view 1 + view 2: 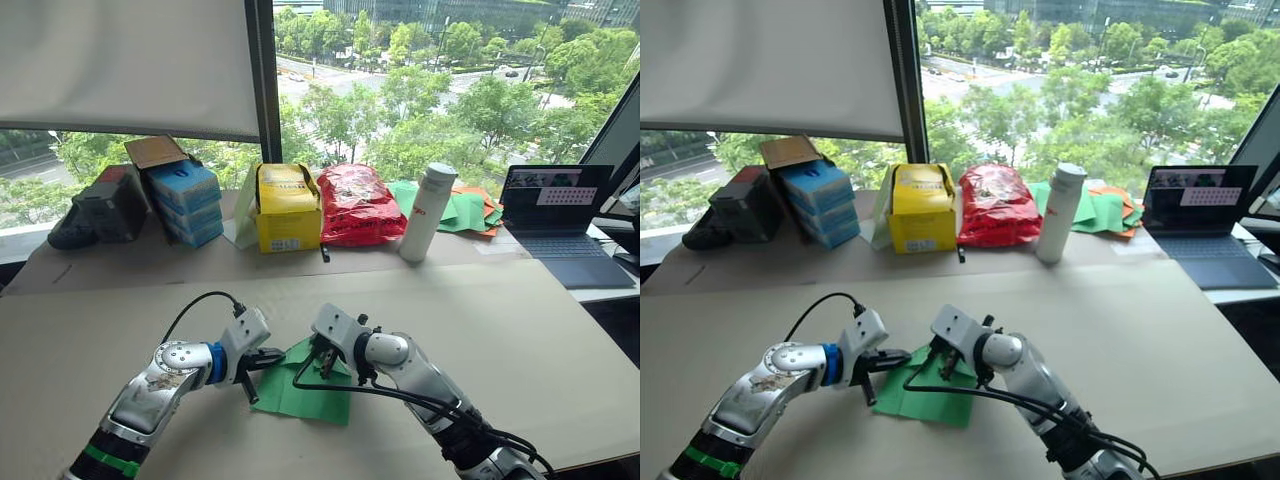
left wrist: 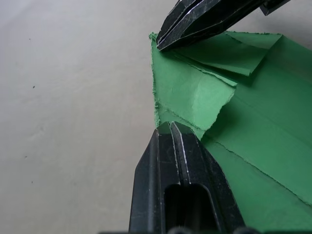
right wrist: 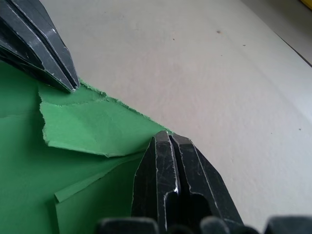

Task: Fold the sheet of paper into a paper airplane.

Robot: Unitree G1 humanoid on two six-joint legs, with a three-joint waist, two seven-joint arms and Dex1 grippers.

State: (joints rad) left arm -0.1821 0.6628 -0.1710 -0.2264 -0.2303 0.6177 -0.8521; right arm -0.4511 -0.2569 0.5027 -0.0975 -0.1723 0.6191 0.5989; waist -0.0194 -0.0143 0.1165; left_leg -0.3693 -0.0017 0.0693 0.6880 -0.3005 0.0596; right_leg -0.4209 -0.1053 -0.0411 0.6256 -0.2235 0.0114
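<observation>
Sheet of paper (image 1: pixel 305 390) lying flat on desk (image 1: pixel 520 340), partly folded, flaps meeting at far corner. Left gripper (image 1: pixel 262 362) and right gripper (image 1: pixel 322 358): jaws closed, tips pressed on the paper's far edge, nothing grasped. Press along crease evenly; keep flap edges aligned; avoid dragging or tearing ragged edge.

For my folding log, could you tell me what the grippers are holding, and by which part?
Nothing; both press on the sheet of paper along its far edge: left gripper and right gripper, each shut and empty.
</observation>
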